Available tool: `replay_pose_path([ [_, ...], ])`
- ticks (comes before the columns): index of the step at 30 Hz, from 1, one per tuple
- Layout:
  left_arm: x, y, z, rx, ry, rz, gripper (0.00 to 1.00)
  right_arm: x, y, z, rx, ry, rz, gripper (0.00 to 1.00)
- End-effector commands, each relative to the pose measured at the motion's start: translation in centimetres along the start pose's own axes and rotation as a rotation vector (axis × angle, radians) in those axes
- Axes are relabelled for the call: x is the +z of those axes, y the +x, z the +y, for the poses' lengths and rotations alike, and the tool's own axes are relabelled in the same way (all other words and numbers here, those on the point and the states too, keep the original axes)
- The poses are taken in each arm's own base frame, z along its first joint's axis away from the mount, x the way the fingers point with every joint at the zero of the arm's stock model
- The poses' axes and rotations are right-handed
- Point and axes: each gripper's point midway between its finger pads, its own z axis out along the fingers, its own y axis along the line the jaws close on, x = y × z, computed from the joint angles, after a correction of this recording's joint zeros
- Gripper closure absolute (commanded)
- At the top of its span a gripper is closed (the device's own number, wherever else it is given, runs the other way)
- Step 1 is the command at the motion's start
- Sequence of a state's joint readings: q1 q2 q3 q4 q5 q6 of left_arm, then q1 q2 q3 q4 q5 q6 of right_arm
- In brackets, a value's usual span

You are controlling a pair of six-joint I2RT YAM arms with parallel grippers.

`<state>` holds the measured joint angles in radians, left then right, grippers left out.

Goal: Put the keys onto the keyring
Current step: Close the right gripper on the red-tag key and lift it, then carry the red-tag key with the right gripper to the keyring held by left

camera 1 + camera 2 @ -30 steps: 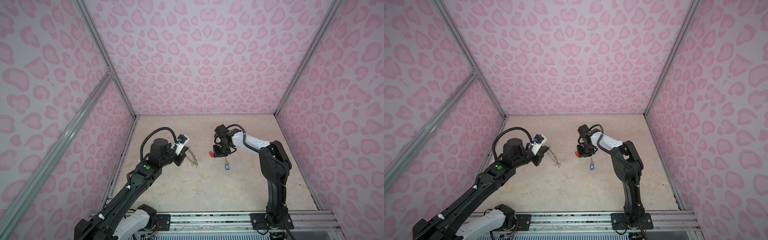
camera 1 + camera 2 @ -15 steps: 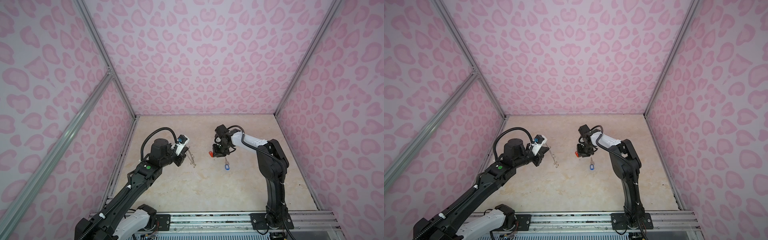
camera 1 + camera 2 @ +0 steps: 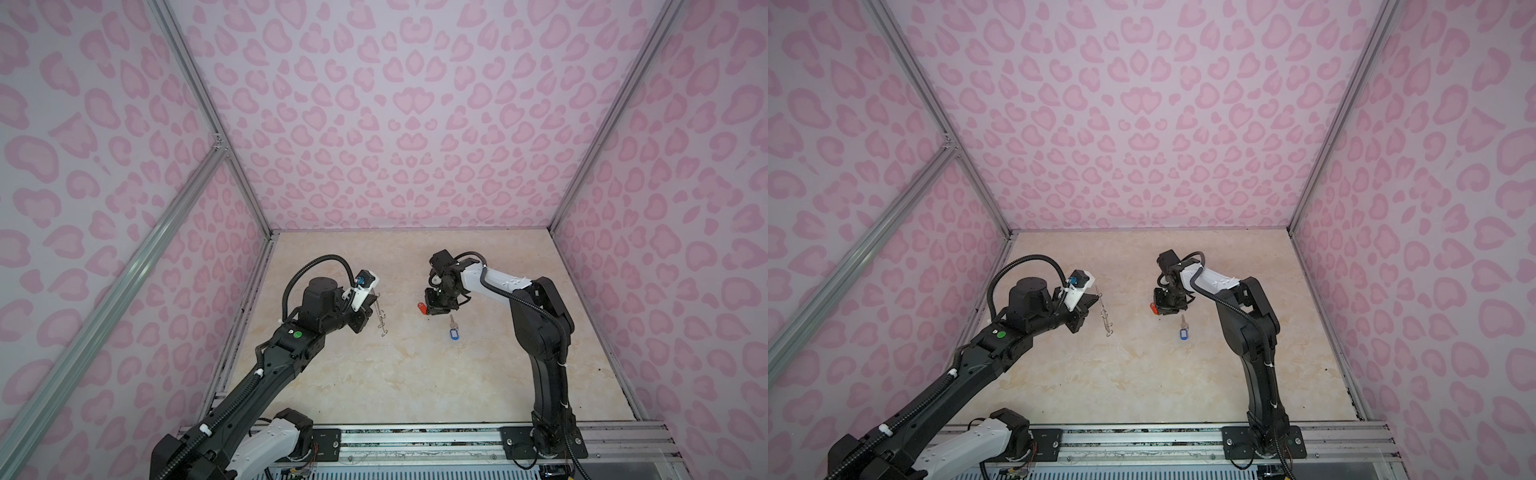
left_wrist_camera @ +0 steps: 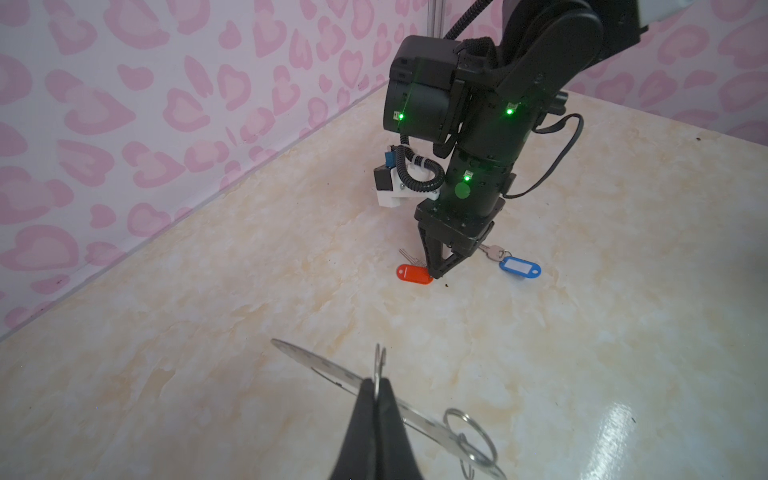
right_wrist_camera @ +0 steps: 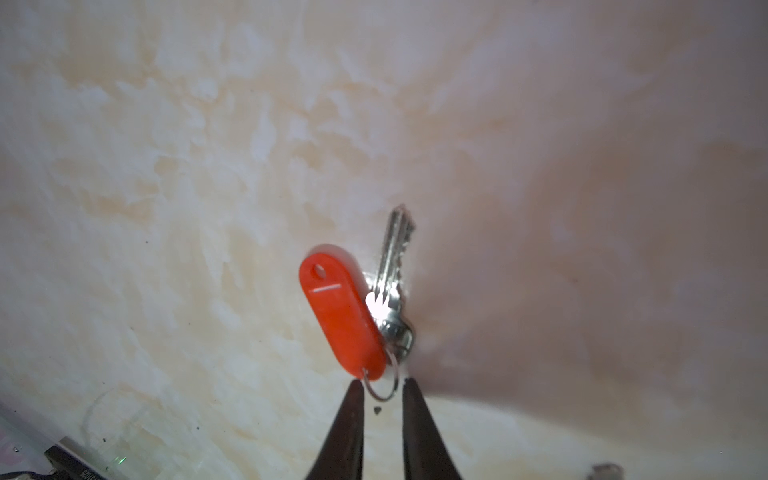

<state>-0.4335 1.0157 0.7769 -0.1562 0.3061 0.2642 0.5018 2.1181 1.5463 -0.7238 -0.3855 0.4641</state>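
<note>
The keyring point(image 4: 324, 370) is held edge-on above the surface point(image 3: 415, 395), pinched by the left pincer point(image 4: 376, 384). Only in the right wrist view is the right pincer point(image 5: 382, 384) seen narrowly spread astride the loop of the red-tagged key point(image 5: 343, 316); the blue-tagged key point(image 3: 453, 331) lies just beside.

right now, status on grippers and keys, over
Left gripper shut on keyring. Right gripper open, astride ring of red-tag key. Blue-tag key loose on table. No obstruction.

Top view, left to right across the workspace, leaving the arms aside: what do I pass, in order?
keyring → red-tagged key → blue-tagged key
</note>
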Motion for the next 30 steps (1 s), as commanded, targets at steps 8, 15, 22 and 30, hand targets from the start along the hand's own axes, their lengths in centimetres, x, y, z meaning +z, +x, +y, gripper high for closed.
replay_pose_path([
  [8, 0.2, -0.7, 0.3, 0.019, -0.007, -0.032, 0.97, 0.5, -0.1, 0.0, 0.018, -0.002, 0.005, 0.85],
  [15, 0.2, -0.7, 0.3, 0.016, -0.007, -0.029, 0.97, 0.3, -0.2, 0.2, 0.009, -0.008, -0.006, 0.91],
  [22, 0.1, -0.8, 0.2, 0.019, -0.006, -0.032, 0.97, -1.2, 0.1, 1.2, -0.147, 0.026, -0.03, 0.99],
  [30, -0.1, -1.0, 0.2, 0.019, -0.006, -0.04, 0.97, -2.4, 1.9, 2.0, -0.454, 0.107, -0.024, 1.0],
])
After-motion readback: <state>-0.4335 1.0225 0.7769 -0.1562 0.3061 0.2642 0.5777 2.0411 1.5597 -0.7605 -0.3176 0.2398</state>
